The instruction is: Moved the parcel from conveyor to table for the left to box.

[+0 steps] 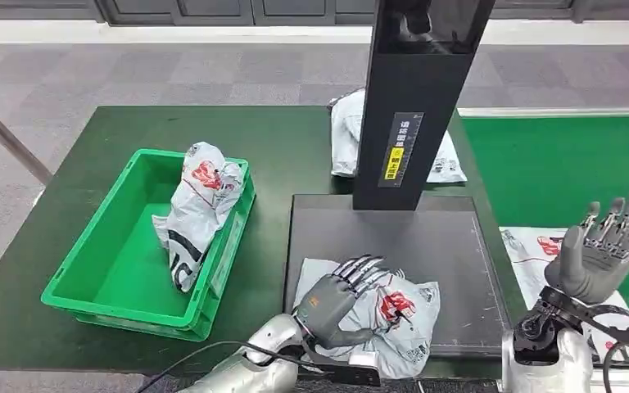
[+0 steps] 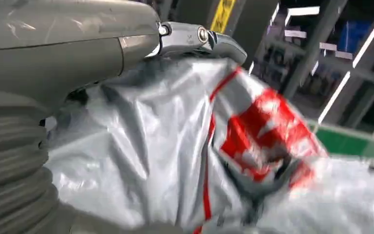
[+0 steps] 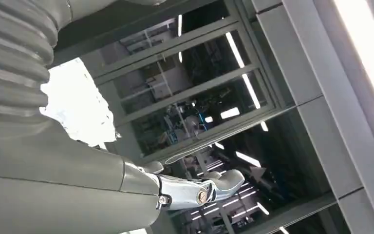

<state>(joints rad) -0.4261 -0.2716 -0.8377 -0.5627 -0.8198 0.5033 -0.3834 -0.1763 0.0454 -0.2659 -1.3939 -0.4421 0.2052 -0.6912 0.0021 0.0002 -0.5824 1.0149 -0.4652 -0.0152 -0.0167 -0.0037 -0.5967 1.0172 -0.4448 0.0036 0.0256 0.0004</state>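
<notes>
A grey parcel with red print (image 1: 397,315) lies on the black plate (image 1: 446,262) at the table's front, its near edge hanging over the plate's rim. My left hand (image 1: 340,299) lies on its left part, fingers spread over the top and thumb pressed against the bag. In the left wrist view the crumpled parcel (image 2: 175,146) bulges against the palm of my left hand (image 2: 78,53), with a finger (image 2: 199,39) curved over it. My right hand (image 1: 606,250) is raised at the right with fingers apart and holds nothing; its thumb (image 3: 199,187) points at the ceiling.
A green bin (image 1: 90,270) at the left holds another crumpled parcel (image 1: 201,209). A black upright column (image 1: 414,98) rises behind the plate, with a parcel (image 1: 348,135) lying behind it. On the green conveyor (image 1: 565,172) at the right lies a further parcel (image 1: 532,254).
</notes>
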